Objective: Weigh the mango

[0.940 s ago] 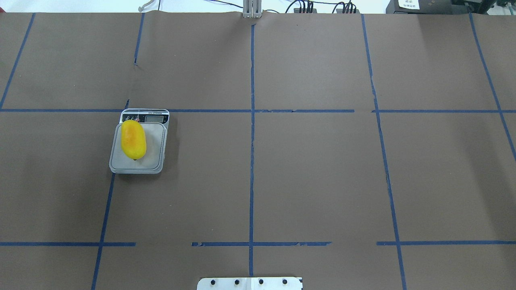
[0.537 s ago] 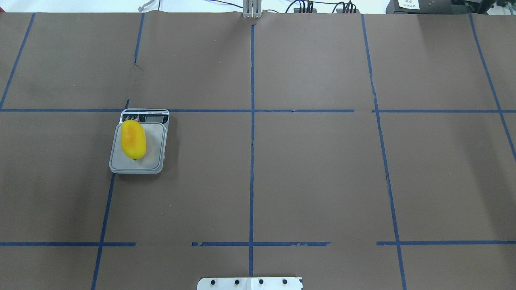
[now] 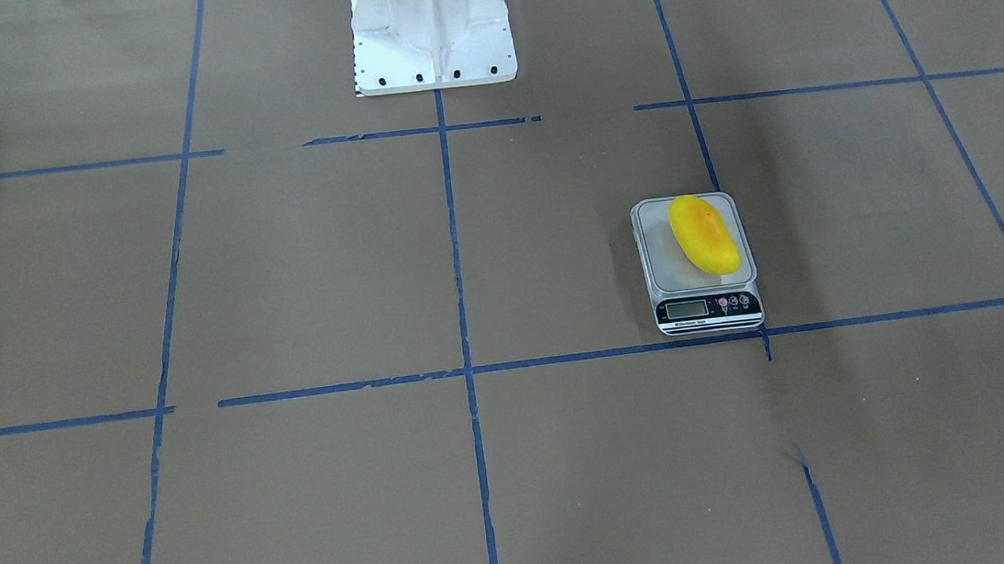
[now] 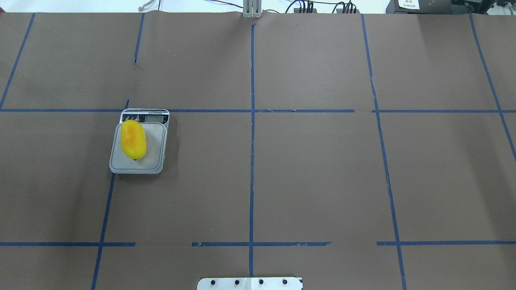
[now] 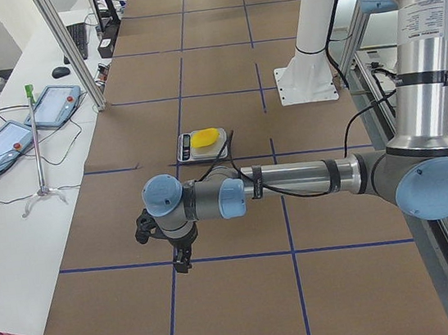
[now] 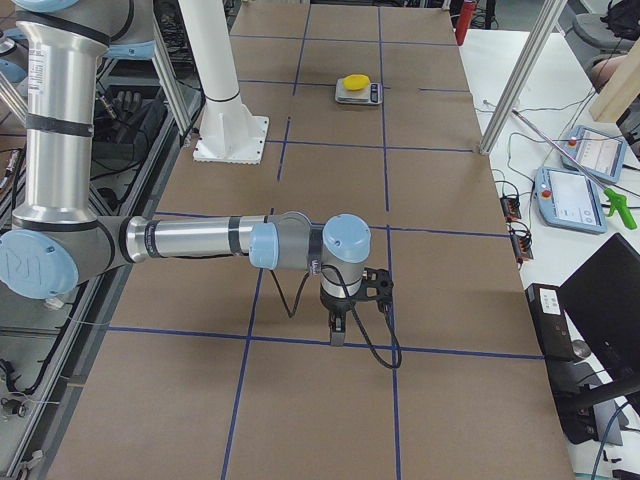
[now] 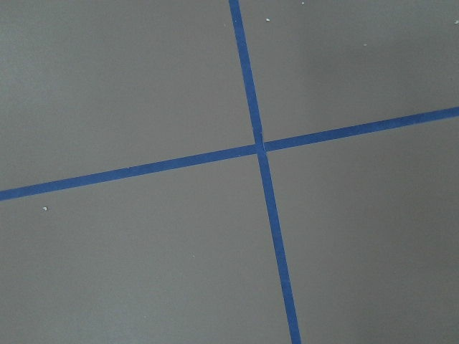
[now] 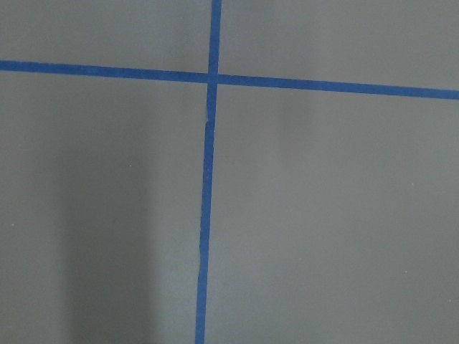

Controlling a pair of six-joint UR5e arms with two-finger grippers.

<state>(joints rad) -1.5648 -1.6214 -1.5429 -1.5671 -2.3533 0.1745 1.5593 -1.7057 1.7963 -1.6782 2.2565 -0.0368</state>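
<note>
The yellow mango (image 4: 133, 139) with an orange blush lies on the left part of a small digital scale's platform (image 4: 155, 141), on the robot's left side of the table. It also shows in the front view (image 3: 704, 234) on the scale (image 3: 666, 266), and far off in both side views (image 5: 207, 137) (image 6: 356, 82). No gripper touches it. My left gripper (image 5: 182, 260) hangs over a tape crossing, well short of the scale; it is open. My right gripper (image 6: 337, 335) hangs over the table's other end; it is open too.
The white robot base (image 3: 432, 31) stands at the table's near-robot edge. Blue tape lines (image 4: 252, 121) grid the brown table cover. Teach pendants (image 5: 50, 103) (image 6: 590, 155) and cables lie on the side benches. Aluminium posts (image 5: 68, 47) stand at the table's far edge.
</note>
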